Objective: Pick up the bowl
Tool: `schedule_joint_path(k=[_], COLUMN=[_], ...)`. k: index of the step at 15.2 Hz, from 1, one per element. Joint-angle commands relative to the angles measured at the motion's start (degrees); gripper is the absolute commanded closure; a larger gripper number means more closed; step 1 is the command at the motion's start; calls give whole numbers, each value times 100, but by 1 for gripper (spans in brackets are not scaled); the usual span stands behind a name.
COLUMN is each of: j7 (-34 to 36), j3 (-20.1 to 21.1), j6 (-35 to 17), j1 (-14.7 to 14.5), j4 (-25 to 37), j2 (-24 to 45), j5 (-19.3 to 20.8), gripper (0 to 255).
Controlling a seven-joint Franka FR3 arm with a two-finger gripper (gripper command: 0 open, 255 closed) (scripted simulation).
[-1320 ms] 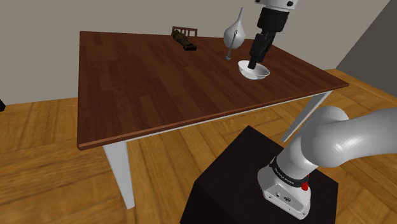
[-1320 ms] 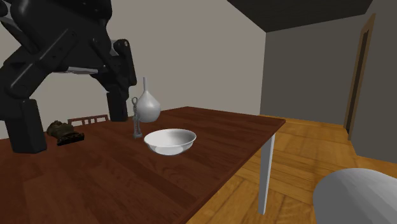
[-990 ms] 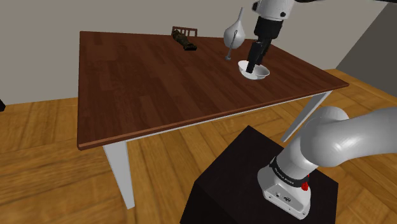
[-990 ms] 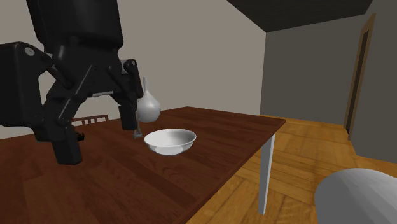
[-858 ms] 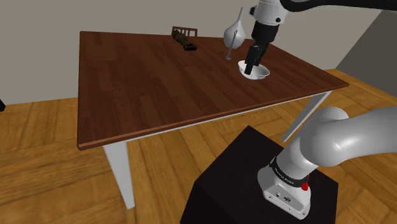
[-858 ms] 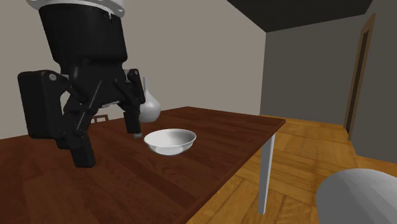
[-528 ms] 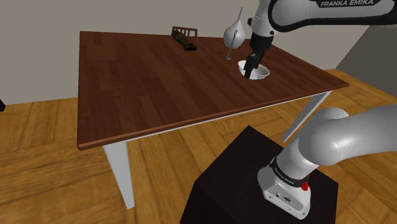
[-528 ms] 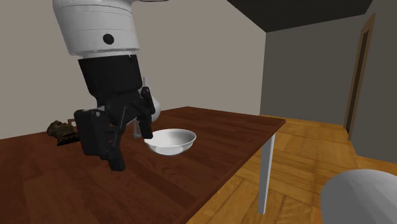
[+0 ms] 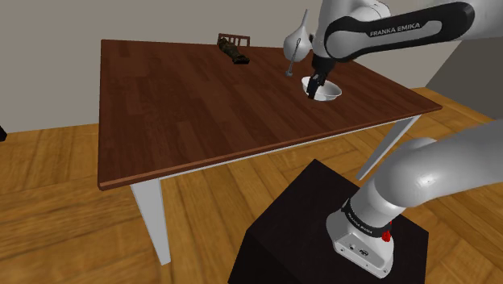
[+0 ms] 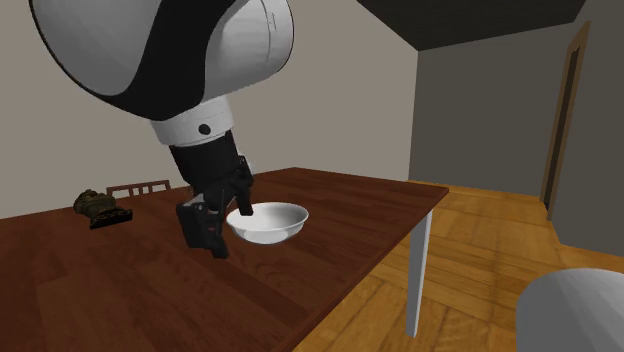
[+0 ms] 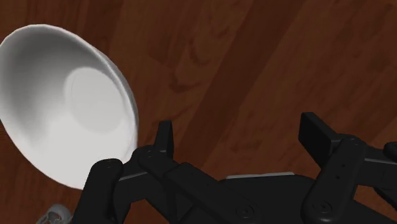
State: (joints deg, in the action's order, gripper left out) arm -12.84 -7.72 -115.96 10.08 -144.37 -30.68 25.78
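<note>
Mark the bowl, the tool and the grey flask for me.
bowl (image 10: pixel 272 218): second exterior view, inner basin.
tool (image 11: pixel 240 130): wrist view, midway between its fingertips.
grey flask (image 9: pixel 295 39): shoulder view, round body.

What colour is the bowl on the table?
Plain white, with soft grey shading inside. The bowl shows best in the wrist view.

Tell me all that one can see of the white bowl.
The bowl is plain white, round and shallow, with a flat inner bottom, and empty. It stands upright on the brown wooden table. The open gripper is beside it: the rim lies just outside one of the fingers, not between them; whether they touch cannot be told.
</note>
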Motion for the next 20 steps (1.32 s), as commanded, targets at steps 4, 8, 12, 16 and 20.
schedule_joint_path(k=[4,8,12,16,20], j7=[45,182,331,548,641], j3=[-230,-387,-436,-453,-463], j6=[-854,-1458,-1740,-2016,-2136], j1=[373,654,744,789,811], j4=[132,415,438,311,263], j2=[695,1338,1595,1782,1867], j5=[797,1425,1665,1833,1911], gripper=[0,0,0,0,255])
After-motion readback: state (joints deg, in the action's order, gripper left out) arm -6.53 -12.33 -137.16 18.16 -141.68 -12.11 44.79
